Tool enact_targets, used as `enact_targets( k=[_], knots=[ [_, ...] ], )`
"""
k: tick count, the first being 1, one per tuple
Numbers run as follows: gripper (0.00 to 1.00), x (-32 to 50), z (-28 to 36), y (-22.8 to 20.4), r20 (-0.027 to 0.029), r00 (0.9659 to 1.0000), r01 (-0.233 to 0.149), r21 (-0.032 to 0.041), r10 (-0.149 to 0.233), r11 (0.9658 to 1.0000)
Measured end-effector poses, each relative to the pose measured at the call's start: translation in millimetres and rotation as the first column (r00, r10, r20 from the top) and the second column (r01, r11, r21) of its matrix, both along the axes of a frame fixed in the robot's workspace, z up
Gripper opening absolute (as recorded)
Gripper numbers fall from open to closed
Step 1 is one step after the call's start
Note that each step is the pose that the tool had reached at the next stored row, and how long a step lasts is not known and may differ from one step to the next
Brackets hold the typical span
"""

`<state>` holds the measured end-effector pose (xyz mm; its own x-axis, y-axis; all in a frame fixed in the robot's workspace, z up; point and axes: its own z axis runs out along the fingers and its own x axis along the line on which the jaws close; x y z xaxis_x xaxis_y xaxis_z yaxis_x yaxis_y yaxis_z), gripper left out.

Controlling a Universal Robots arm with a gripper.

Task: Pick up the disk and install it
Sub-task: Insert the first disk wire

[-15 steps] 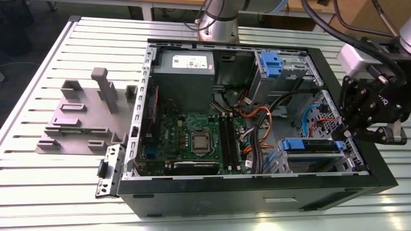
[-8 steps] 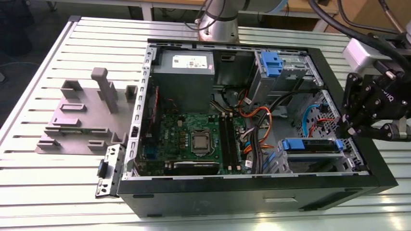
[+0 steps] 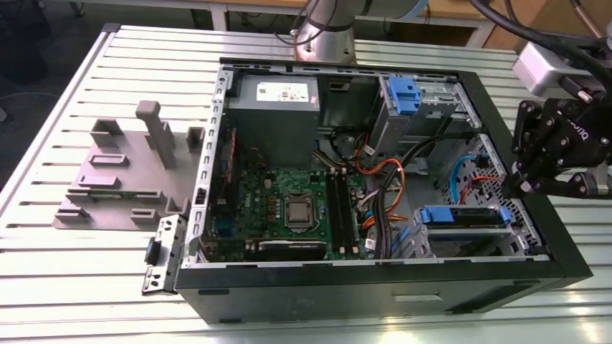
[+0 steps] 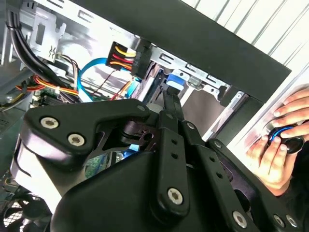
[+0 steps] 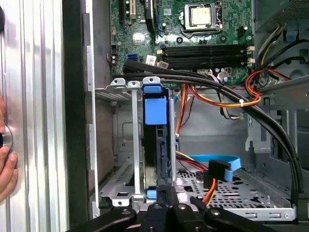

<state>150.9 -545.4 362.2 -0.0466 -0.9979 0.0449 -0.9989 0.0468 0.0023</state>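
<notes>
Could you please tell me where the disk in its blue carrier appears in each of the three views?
Exterior view: the disk sits in the drive bay near the exterior view's right.
First wrist view: the disk is slotted between that bay's metal rails.
Second wrist view: the disk's blue end shows beside the black case wall.
Shared landmark: the light blue cable beside the bay.

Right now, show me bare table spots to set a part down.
Free on the white slatted metal table: the corner patch bordered by the grey plastic holder with upright posts and the open black computer case; also the strip beyond the holder. Crowded: inside the case, with orange and black cables and the green motherboard.
</notes>
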Motion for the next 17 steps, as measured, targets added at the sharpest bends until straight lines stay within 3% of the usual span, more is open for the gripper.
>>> enact_targets(
  k=[5, 6, 15, 17],
  knots=[
    [0.11, 0.6, 0.5, 7.6, -0.0010, 1.0000, 0.000, -0.0131, 0.000, 0.9999],
    [0.11, 1.1, 0.6, 9.3, -0.0036, 1.0000, 0.000, -0.0135, 0.000, 0.9999],
    [0.11, 8.0, 2.0, 17.0, -0.0447, 0.9990, -0.001, -0.0170, 0.000, 0.9999],
    [0.11, 9.8, 2.1, 18.6, -0.0513, 0.9987, -0.001, -0.0202, 0.000, 0.9998]
  ],
)
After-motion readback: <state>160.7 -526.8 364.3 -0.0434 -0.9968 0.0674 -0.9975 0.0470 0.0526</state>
